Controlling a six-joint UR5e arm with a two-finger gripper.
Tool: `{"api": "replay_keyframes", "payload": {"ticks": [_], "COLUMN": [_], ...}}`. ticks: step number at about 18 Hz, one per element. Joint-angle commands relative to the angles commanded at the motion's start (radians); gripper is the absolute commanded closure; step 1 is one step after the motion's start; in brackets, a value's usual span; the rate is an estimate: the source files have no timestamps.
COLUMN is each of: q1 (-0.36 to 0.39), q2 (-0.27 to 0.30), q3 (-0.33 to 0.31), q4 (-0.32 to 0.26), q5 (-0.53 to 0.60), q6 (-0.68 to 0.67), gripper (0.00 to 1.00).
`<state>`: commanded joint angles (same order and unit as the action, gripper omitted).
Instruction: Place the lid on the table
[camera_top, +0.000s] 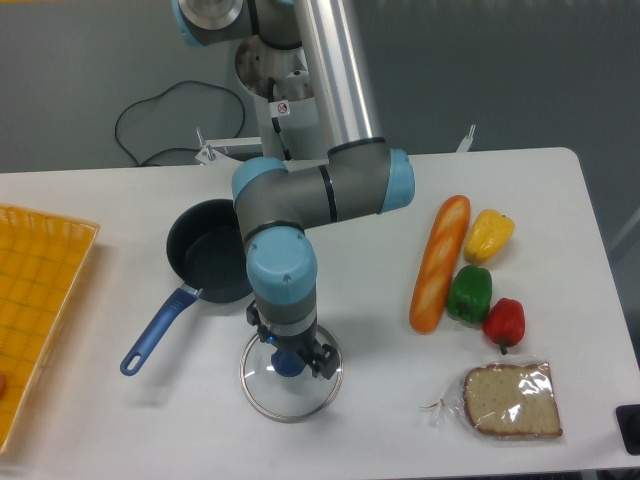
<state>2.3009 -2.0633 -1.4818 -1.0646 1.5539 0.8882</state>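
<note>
My claw (291, 358) directly above lid (290, 382), over its blue knob; lid flat on worktop (380, 420). Grip state: open, holding nothing.

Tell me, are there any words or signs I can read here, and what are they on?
No words can be read.
Small red round sticker on the robot base: a sign, too small to make out.
White tag on the table behind the saucepan: too small, nothing readable.
Bread bag: no print visible.
</note>
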Motion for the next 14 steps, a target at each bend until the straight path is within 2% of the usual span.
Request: {"api": "replay_keyframes", "payload": {"ticks": [4, 10, 14], "q1": [0.006, 0.044, 0.066], "q2": [0.038, 0.100, 0.123], "q3": [-0.005, -0.005, 0.002], "q4": [-0.021, -0.135, -0.184], "q5": [0.067, 0.072, 0.072], "q6": [0.030, 0.109, 0.132], "gripper": [0.00, 0.00, 0.00]}}
